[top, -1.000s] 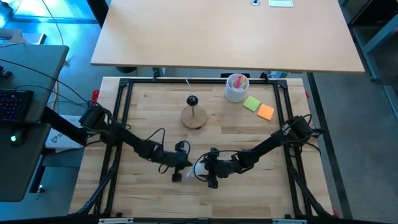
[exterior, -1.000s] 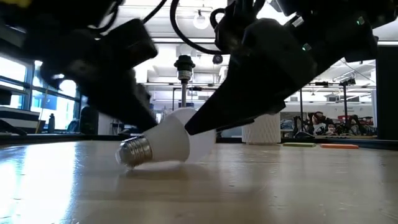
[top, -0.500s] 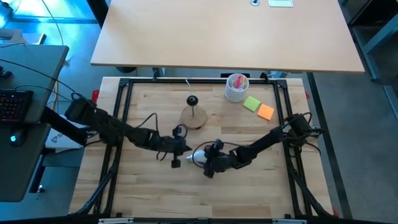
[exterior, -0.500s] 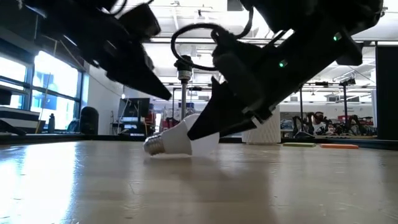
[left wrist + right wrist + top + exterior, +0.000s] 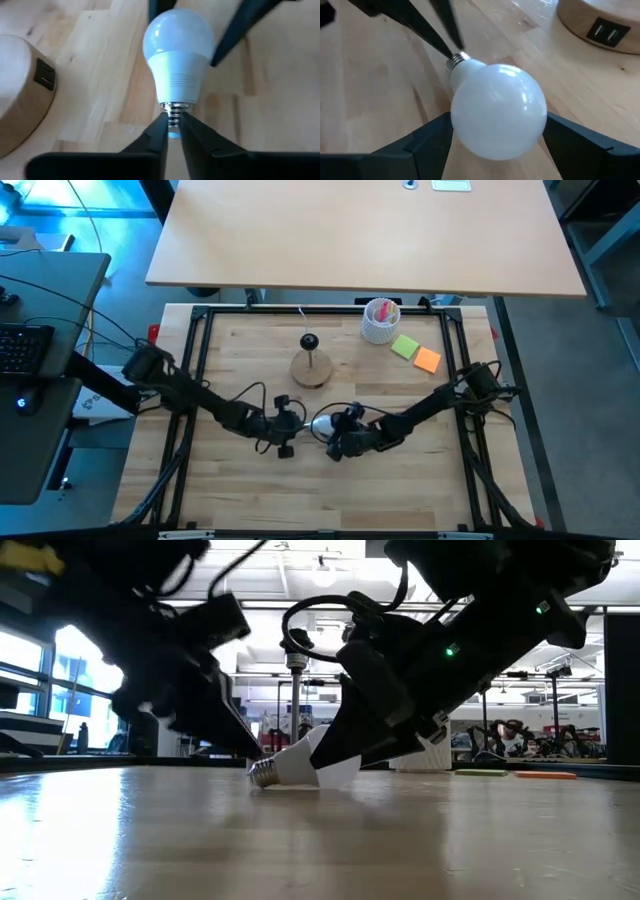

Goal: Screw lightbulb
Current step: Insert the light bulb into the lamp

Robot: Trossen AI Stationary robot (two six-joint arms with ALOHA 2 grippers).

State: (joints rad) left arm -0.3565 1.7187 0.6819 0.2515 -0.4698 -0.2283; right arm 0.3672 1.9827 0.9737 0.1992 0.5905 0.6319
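Both grippers and the lightbulb [image 5: 300,765] have shifted away from the low camera over the past second, toward the middle of the table, so the bulb now shows smaller in the low view; the left gripper [image 5: 284,427], which stood off the base half a second ago, has returned to it.

Nearest in the low view, at frame centre, the bulb lies on its side on the wooden table [image 5: 240,490], screw base pointing to frame left.

In the left wrist view the left gripper's fingers [image 5: 159,135] stand narrow, at the silvery screw base [image 5: 172,111]; whether they have a firm grip on it cannot be told.

In the right wrist view the right gripper [image 5: 497,131] has its fingers set wide, cradling the white globe on both sides. In the high view the two grippers meet just below frame centre, the bulb [image 5: 322,423] between them.

Farther off, the wooden disc stand [image 5: 311,367] with its upright socket post stands at upper centre; beyond it, toward upper right, are a white ribbed cup [image 5: 380,323] and two sticky notes [image 5: 417,353].

Handling, as a judgement: the bulb is light, rigid, smooth and breakable. The globe is the better place to hold, leaving the threads free for the socket; pressure there should be moderate.
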